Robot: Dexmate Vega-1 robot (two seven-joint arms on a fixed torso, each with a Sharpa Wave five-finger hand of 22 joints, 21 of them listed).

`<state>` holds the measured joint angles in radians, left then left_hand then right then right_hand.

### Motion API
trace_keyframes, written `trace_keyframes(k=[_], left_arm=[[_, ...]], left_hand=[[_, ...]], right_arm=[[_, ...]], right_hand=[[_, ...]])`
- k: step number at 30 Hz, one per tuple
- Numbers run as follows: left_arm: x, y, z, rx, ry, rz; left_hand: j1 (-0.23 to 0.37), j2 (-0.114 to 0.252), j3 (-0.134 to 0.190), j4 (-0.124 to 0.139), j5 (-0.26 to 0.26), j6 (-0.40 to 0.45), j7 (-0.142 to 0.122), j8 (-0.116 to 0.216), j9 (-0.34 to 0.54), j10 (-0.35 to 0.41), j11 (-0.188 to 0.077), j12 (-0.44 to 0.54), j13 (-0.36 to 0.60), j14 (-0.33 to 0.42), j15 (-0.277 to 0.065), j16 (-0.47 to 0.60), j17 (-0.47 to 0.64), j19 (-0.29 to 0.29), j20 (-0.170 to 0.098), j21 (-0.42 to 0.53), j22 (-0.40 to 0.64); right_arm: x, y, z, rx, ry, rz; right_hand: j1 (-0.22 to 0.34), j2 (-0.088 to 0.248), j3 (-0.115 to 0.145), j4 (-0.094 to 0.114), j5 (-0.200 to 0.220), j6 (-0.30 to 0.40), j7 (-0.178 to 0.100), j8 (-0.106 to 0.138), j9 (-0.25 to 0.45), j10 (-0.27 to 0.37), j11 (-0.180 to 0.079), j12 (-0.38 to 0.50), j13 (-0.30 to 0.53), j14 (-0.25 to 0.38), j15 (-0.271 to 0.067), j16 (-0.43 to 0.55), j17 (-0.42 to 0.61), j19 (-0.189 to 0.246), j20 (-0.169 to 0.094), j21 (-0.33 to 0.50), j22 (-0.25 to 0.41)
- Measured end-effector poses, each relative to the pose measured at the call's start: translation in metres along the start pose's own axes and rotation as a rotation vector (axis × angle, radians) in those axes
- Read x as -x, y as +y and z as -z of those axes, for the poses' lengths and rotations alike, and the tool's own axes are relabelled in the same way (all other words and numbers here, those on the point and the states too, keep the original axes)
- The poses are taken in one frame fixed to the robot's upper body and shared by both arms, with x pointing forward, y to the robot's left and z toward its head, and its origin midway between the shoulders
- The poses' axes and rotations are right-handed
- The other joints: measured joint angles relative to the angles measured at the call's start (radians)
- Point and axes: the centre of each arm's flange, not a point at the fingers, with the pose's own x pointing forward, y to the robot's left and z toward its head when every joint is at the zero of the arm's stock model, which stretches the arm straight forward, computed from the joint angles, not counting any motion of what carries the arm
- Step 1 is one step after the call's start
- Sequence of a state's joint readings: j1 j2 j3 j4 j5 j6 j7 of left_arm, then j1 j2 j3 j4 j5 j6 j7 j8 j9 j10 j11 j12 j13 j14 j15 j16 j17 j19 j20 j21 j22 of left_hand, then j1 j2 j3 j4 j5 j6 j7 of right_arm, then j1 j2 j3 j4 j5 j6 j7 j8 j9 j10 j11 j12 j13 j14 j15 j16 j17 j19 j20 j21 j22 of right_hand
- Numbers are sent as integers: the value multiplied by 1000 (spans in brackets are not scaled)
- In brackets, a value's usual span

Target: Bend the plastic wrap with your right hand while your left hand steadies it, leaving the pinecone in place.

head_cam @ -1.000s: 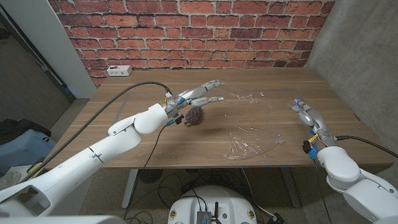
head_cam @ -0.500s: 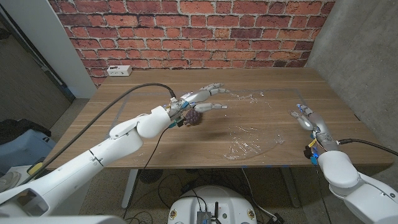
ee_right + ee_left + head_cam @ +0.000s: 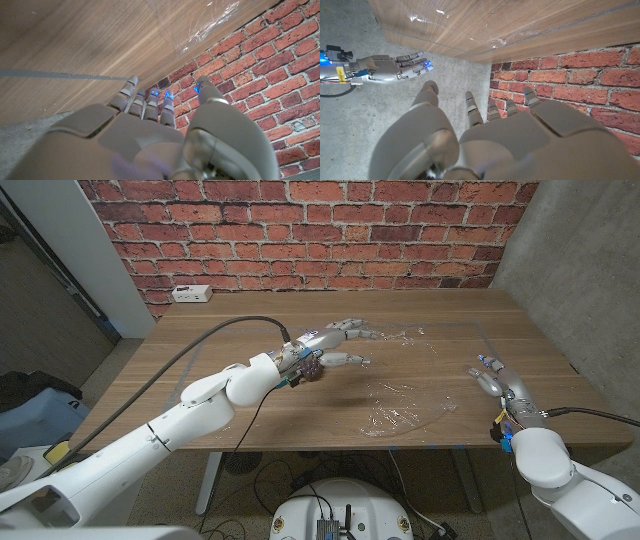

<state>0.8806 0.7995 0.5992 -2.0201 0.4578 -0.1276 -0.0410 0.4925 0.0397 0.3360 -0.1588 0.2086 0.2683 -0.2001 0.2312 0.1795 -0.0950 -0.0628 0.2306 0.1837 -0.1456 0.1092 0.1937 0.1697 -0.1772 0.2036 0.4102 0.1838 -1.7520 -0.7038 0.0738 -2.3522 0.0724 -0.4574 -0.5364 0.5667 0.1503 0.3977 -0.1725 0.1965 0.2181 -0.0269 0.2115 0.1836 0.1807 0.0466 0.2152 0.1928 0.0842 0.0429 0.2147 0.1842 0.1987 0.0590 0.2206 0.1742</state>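
Reaching farther over the table (image 3: pixel 200 370), the left hand (image 3: pixel 335 345) now spreads empty above the pinecone (image 3: pixel 308 366) toward the wrap (image 3: pixel 400 395), while the right hand (image 3: pixel 500 382), open and empty, has drawn back at the wrap's right side, so bending hasn't begun.

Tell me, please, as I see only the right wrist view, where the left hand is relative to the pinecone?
Observer: In the head view the left hand reaches over the pinecone, its fingers spread toward the plastic wrap.
Operator: Thank you. Is my right hand on the wrap yet?
Observer: No. The right hand is apart from the wrap, off to its right side, with its fingers apart and nothing in them.
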Motion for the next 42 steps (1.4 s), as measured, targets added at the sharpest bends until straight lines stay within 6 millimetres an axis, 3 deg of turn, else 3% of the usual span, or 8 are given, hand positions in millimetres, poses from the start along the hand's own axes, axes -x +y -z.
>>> trace_keyframes(k=[7,8,9,20,32,42], left_arm=[[0,-2,4,-49,21,13],[0,-6,-10,-46,-3,19],[0,-7,-10,-48,-4,19],[6,-15,-20,-69,-18,21],[12,-27,-37,-135,-39,35],[17,-33,-44,-177,-54,74]], left_hand=[[15,-4,0,0,0,18,-7,0,0,5,-5,0,0,0,0,0,0,0,0,-4,0],[15,-4,0,0,0,20,-9,0,0,7,-7,0,0,0,0,0,0,0,0,-4,0],[15,-4,0,0,0,20,-8,0,0,10,-3,0,0,0,0,0,0,0,0,-4,0],[36,-9,-3,3,0,82,32,0,0,39,-10,0,0,14,-7,0,0,0,0,-8,0],[51,-25,-7,-1,0,120,57,0,0,51,-9,0,0,18,-11,0,0,0,0,-15,0],[66,-21,-7,-1,0,144,59,0,0,59,-16,0,0,17,-11,0,0,0,0,-23,0]], right_arm=[[4,5,0,-7,4,-11],[4,2,4,38,20,9],[4,2,4,41,20,10],[10,5,4,103,19,21],[19,11,8,177,35,33],[27,17,12,218,58,33]], right_hand=[[18,7,6,3,0,19,-2,7,0,7,-7,0,0,18,-11,4,0,11,-1,0,0],[29,11,11,5,0,20,-2,8,0,11,-11,0,0,22,-15,4,0,12,-2,0,0],[29,11,12,4,0,27,-2,8,0,15,-15,0,0,21,-14,4,0,15,1,0,0],[51,-1,15,1,0,52,-2,8,0,32,-14,0,0,36,-21,8,0,29,4,0,0],[93,14,23,1,-4,99,-13,15,0,57,-25,0,0,61,-43,8,5,48,-13,0,0],[115,13,27,5,-4,117,-9,15,5,75,-28,8,0,67,-49,12,5,59,-12,0,0]])
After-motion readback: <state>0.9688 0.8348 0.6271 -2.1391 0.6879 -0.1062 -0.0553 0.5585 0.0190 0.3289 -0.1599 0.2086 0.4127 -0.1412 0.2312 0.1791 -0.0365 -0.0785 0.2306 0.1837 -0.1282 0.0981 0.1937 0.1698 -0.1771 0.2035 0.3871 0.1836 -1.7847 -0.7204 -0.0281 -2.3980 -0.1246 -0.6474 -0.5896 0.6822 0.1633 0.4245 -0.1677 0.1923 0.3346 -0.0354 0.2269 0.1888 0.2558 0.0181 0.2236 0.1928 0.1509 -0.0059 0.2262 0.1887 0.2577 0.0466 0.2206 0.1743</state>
